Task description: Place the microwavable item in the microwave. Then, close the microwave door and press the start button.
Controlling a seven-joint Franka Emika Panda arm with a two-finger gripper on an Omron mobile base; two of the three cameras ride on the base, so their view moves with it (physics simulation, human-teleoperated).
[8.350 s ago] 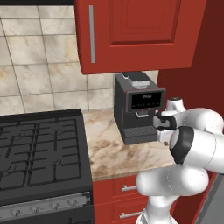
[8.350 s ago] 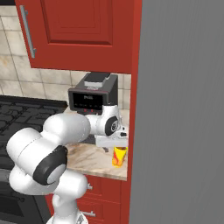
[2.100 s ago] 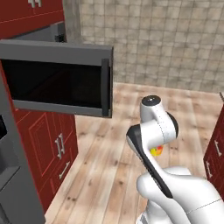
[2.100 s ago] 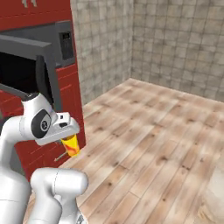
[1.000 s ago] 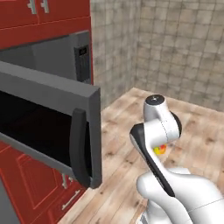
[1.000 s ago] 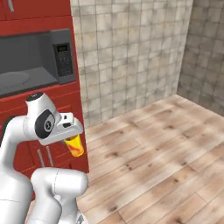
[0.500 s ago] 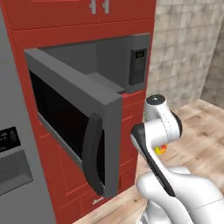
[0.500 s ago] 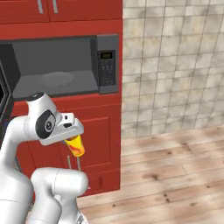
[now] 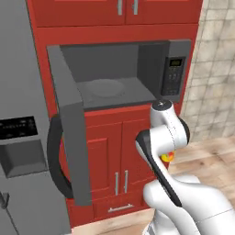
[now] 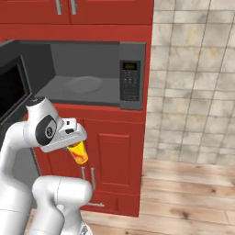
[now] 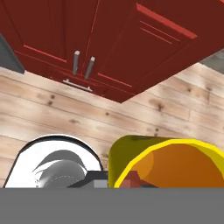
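The microwave point(image 9: 173, 75) is built into the red cabinets and stands straight ahead, with an empty grey cavity and a round turntable point(image 9: 106, 87). The microwave door point(image 9: 69, 119) hangs wide open to the left, edge-on, and shows as dark glass at the left edge point(image 10: 11, 87) of the right base view. My gripper point(image 10: 72, 146) is shut on the microwavable item point(image 10: 78, 153), a yellow cup with a red mark, tilted and held below and in front of the cavity. The cup point(image 11: 170, 162) looms close in the hand view, and a sliver of it point(image 9: 166, 157) peeks past the arm.
Red cabinet doors with metal handles point(image 11: 83, 65) sit under the microwave. A grey fridge point(image 9: 23, 137) stands at the left beside the open door. A tiled wall point(image 10: 193, 82) and wooden floor point(image 10: 193, 193) lie to the right.
The whole picture has swung as the base turned, so the microwave now faces me squarely. The cup stays in the gripper, held the same way.
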